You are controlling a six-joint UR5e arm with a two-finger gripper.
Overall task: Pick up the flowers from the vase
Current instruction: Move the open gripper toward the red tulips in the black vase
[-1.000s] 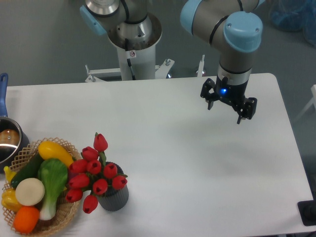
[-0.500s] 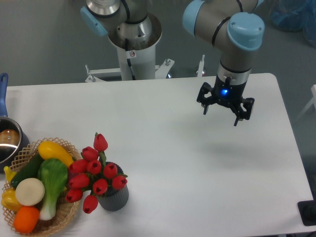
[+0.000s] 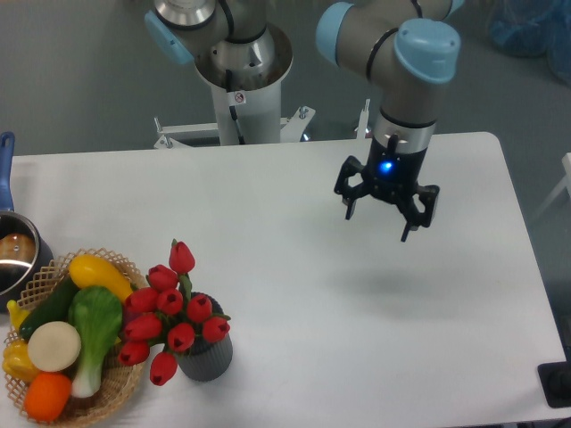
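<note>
Red flowers (image 3: 169,312) sit in the grey vase (image 3: 207,355), beside the wicker basket (image 3: 109,385). Gripper (image 3: 379,215) hangs well apart above the table (image 3: 294,267), fingers spread, empty.

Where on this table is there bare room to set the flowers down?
Bare: the table from the vase rightward to the far edge, and the strip behind the flowers. The open gripper hangs over the right half. Crowded: the front left corner, with basket, vase and saucepan.
</note>
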